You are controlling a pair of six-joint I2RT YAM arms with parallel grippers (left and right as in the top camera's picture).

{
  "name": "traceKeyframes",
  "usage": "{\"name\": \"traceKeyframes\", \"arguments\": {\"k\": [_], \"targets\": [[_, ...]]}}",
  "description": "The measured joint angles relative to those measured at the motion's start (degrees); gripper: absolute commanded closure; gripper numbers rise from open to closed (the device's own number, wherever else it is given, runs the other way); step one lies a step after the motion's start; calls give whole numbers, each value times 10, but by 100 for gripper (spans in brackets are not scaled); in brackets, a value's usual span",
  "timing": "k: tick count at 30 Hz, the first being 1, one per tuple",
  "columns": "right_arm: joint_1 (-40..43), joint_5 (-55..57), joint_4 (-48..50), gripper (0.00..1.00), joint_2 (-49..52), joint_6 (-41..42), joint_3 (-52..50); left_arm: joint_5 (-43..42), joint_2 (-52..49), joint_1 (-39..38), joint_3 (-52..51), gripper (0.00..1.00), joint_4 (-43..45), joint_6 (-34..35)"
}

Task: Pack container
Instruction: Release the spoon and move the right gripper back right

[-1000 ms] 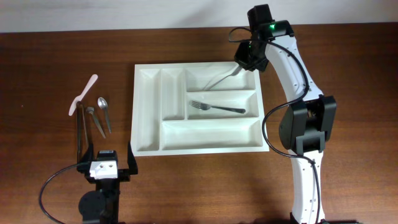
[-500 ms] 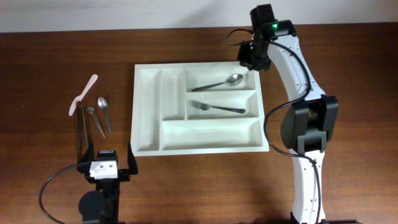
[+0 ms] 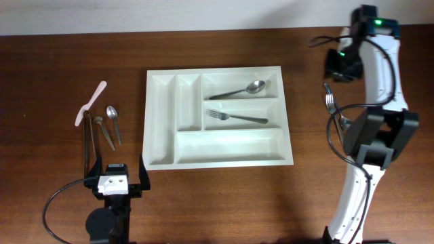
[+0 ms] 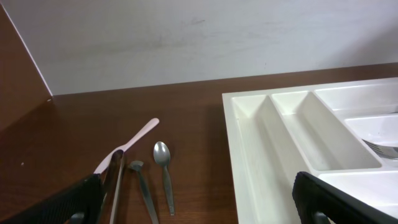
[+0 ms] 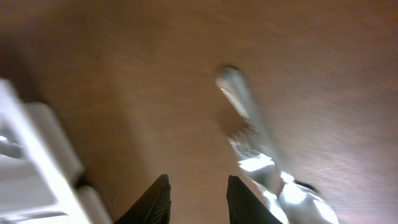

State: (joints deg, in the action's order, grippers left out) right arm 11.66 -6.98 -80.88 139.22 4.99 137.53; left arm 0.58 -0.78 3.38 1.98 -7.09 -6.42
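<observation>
The cutlery tray (image 3: 230, 146) lies long side left-to-right, ahead of the wide-spread left fingers (image 4: 62, 202) and well left of the slightly parted, empty right fingers (image 5: 155, 199).

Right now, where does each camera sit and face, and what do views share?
Overhead: above the table, straight down on the container, left gripper, right gripper.
Left wrist: low, near-left, facing the far wall; own fingers at bottom corners.
Right wrist: blurred, aimed down beside the container; own fingers below.
Shared: overhead and left wrist show the pink stick.
</observation>
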Motion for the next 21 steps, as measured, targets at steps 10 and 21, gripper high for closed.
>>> {"name": "traceKeyframes", "arguments": {"k": [10, 21], "targets": [[24, 21, -29, 70, -1, -59, -47, 0, 0, 0, 0, 1, 0, 0], [24, 46, 10, 71, -2, -77, -137, 0, 0, 0, 0, 1, 0, 0]]}}
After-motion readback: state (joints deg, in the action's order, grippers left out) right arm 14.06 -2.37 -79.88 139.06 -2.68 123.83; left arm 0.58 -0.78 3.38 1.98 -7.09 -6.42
